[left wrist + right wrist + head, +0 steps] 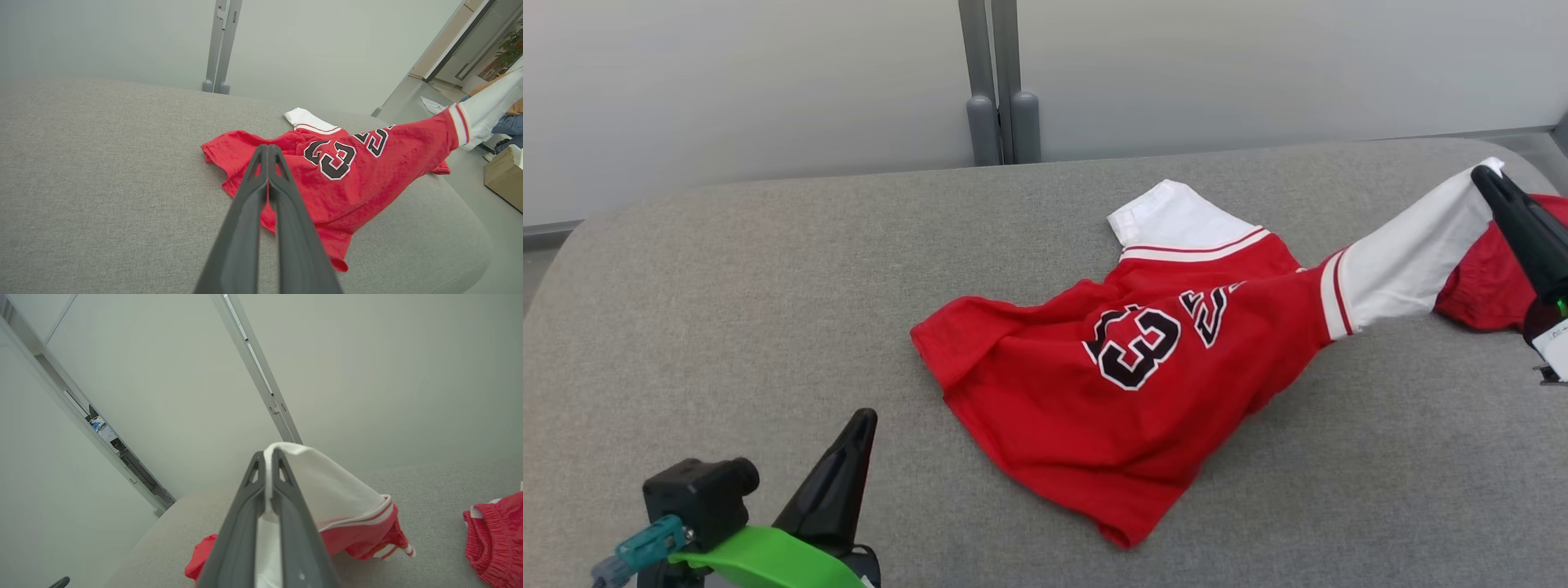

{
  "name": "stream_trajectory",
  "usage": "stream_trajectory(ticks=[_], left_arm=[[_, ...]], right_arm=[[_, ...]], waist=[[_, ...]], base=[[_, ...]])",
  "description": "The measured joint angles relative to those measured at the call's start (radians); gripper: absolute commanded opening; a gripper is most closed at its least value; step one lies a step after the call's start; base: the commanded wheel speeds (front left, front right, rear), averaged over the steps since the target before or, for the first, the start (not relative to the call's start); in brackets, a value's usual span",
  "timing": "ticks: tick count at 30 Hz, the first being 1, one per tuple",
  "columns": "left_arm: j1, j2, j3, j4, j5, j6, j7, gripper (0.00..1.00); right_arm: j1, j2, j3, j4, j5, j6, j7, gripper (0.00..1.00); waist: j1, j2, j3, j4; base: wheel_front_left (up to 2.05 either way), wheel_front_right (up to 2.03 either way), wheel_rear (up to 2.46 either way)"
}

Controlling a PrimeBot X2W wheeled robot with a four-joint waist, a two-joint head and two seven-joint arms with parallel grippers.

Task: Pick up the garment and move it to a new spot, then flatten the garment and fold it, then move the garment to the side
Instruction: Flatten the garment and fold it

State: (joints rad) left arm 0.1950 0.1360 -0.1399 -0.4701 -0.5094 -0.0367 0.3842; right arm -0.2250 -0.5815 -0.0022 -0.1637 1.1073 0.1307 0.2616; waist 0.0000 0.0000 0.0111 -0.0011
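right hand (1486, 175) at 2 o'clock grasps the white sleeve (1405, 261) by its edge; drag from the red jersey (1094, 425) may pull it free. left hand (862, 420) clenched, empty.

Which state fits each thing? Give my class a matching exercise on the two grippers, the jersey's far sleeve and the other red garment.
Column one:
1 left gripper
2 right gripper
3 far sleeve
4 other red garment

Column two:
A white, lying on the grey cushion
B shut on the jersey, one sleeve held raised
C shut, holding nothing
D bunched at the cushion's right end

Pairs: 1-C, 2-B, 3-A, 4-D.
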Motion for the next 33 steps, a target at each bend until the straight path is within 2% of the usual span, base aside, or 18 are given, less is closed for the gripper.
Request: stream_trajectory(ticks=[6,12,16,21,22,23,24,25,26,27,33], left_arm=[[-0.005,-0.02,-0.031,0.115,0.035,0.003,-0.044,0.0],[-0.032,-0.051,-0.092,0.291,0.049,0.0,-0.107,0.0],[-0.065,-0.058,-0.119,0.404,0.057,-0.016,-0.15,0.0],[-0.113,-0.048,-0.164,0.519,0.123,-0.044,-0.256,0.0],[-0.114,-0.048,-0.169,0.541,0.139,-0.044,-0.29,0.0],[-0.115,-0.048,-0.174,0.558,0.146,-0.044,-0.314,0.21],[-0.117,-0.046,-0.188,0.578,0.162,-0.048,-0.344,0.29],[-0.117,-0.046,-0.197,0.593,0.174,-0.051,-0.382,0.42],[-0.116,-0.05,-0.195,0.608,0.18,-0.048,-0.425,0.88],[-0.114,-0.052,-0.195,0.62,0.187,-0.042,-0.449,1.0],[-0.067,-0.061,-0.186,0.681,0.188,-0.012,-0.585,1.0]], right_arm=[[0.073,0.061,-0.006,0.043,-0.235,0.0,0.073,0.0],[0.181,0.156,0.048,0.174,-0.466,0.0,0.067,0.0],[0.195,0.195,0.075,0.284,-0.552,0.0,0.025,0.0],[0.195,0.226,0.129,0.393,-0.566,0.0,-0.032,0.0],[0.193,0.227,0.134,0.415,-0.576,0.0,-0.047,0.07],[0.191,0.225,0.141,0.431,-0.585,0.0,-0.055,0.41],[0.191,0.225,0.151,0.45,-0.591,0.0,-0.064,0.89],[0.192,0.228,0.163,0.463,-0.592,0.0,-0.072,1.0],[0.195,0.232,0.17,0.476,-0.593,0.0,-0.078,1.0],[0.198,0.235,0.171,0.483,-0.596,0.001,-0.084,1.0],[0.263,0.235,0.127,0.489,-0.621,0.0,-0.102,1.0]], waist=[[0.0,0.0,0.021,0.001],[0.0,0.0,0.05,0.0],[0.0,0.0,0.068,-0.01],[0.0,0.0,0.075,-0.027],[0.0,0.0,0.075,-0.03],[0.0,0.0,0.073,-0.033],[0.0,0.0,0.068,-0.035],[0.0,0.0,0.062,-0.037],[0.0,0.0,0.054,-0.04],[0.0,0.0,0.048,-0.042],[0.0,0.0,-0.002,-0.064]], base=[[0.0,0.0,0.0],[0.0,0.0,0.0],[0.0,0.0,0.0],[0.0,0.0,0.0],[0.0,0.0,0.0],[0.0,0.0,0.0],[0.0,0.0,0.0],[0.0,0.0,0.0],[0.0,0.0,0.0],[0.0,0.0,0.0],[0.0,0.0,0.0]])
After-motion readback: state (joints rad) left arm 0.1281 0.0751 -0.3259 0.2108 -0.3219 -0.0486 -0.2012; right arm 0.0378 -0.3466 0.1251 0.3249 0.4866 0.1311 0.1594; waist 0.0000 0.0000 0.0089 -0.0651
